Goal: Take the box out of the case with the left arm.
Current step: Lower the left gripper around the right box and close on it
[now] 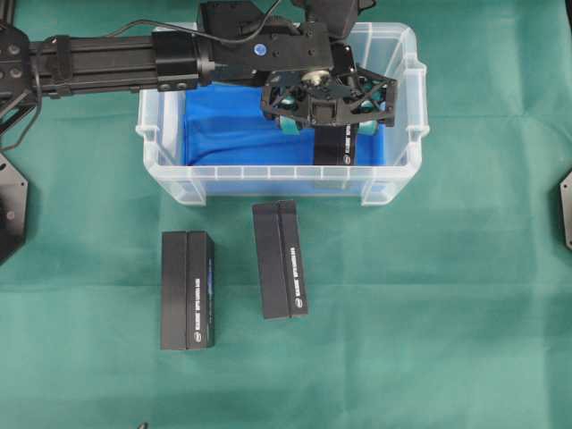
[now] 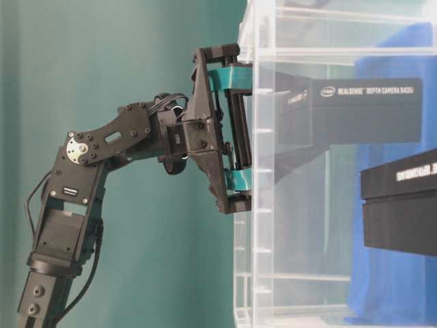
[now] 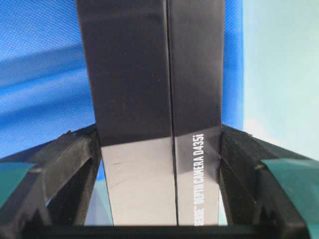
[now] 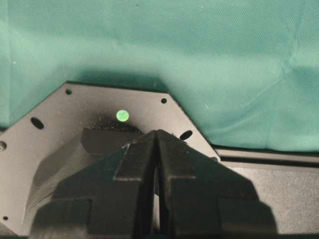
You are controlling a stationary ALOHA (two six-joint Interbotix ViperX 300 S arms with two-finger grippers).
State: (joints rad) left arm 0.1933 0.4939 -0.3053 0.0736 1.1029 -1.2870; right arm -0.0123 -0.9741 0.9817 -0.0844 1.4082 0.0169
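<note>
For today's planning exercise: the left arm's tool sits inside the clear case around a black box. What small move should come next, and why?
Probably a straight lift. The left tool has its fingers pressed against both sides of the black box, which is still inside the case over the blue cloth. With the grip apparently made, raising it clear of the rim seems the next step.

We saw that the left arm (image 1: 107, 61) was matte black, built of ribbed rectangular links joined by bolted plates, with a black cable looping over its top and a small blue round sticker (image 1: 259, 50) on the wrist housing. Its end effector (image 1: 327, 127) was an open black frame with teal pads (image 2: 229, 77) on the fingers. In the table-level view a silver hub ringed by small screws (image 2: 77, 154) marked one joint. The right end effector (image 4: 157, 169) was all black, with two pointed fingers, above a black holed plate carrying a small green dot (image 4: 122, 115).
</note>
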